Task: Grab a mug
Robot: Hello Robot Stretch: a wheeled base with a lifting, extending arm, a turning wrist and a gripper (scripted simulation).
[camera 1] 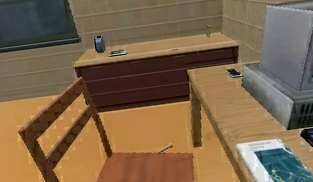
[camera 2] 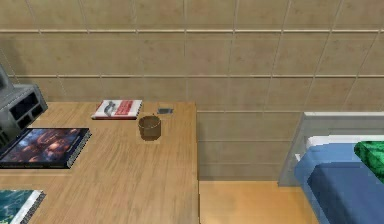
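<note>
In the arm side view a brown mug (camera 2: 150, 127) stands upright on the wooden desk (camera 2: 150, 185), toward the wall side and near the desk's right edge. A red-and-white book (camera 2: 118, 108) lies just up and left of the mug, and a small dark thing (camera 2: 165, 110) lies just beyond it, apart from it. A dark-covered book (camera 2: 45, 147) lies well to the mug's left, with another book (camera 2: 14, 206) at the bottom left corner and a grey monitor (camera 2: 18, 105) at the left edge. Right of the desk stands a bed (camera 2: 340, 185) with a green thing (camera 2: 372, 160) on it. In the forward view a wooden chair (camera 1: 103, 157) stands at the lower left, and a dresser (camera 1: 157, 74) against the far wall carries a blue vase (camera 1: 100, 43). The desk runs down that view's right with the monitor and a phone (camera 1: 234, 72) on it. The gripper's state cannot be told
</note>
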